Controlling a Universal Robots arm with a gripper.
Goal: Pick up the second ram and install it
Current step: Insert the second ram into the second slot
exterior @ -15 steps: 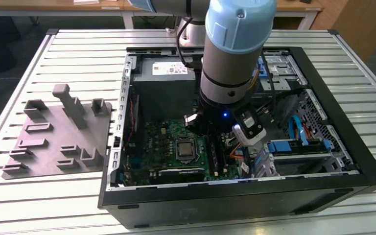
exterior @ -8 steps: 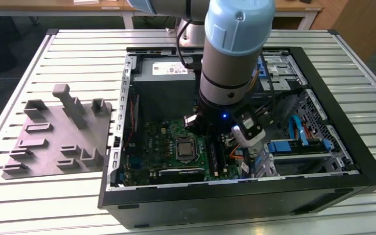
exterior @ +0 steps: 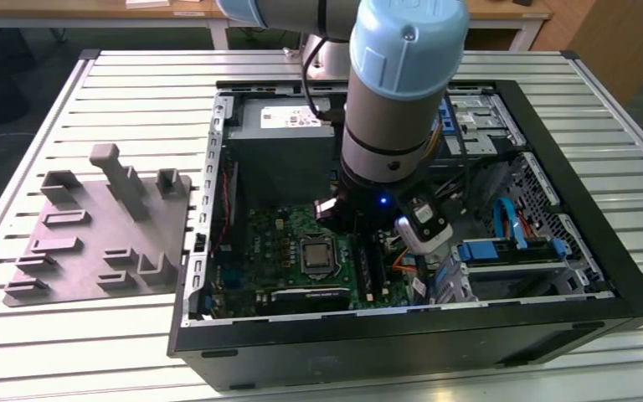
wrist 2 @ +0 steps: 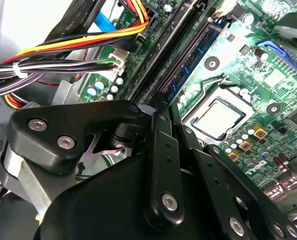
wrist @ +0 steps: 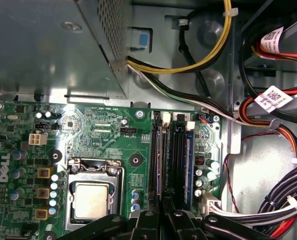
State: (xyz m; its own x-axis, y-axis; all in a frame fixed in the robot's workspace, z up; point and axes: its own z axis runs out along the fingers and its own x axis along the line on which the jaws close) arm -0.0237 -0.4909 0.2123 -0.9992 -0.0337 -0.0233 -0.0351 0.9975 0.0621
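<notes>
Arm: the grey-and-blue robot arm (exterior: 394, 109) reaches straight down into the open black computer case (exterior: 589, 276).
Pincer: black pincer (wrist: 163, 212) low over the slots; it is nearly closed.
Ram: long dark memory stick (wrist: 177, 160) stands upright in a motherboard slot, beside the processor socket (wrist: 91, 197).

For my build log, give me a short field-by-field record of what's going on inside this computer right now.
arm: reaching down into the open computer case
hand: low over the memory slots
processor socket: beside the slots, uncovered
grey holder block: on the slatted table, outside the case, on the exterior view's left
</notes>
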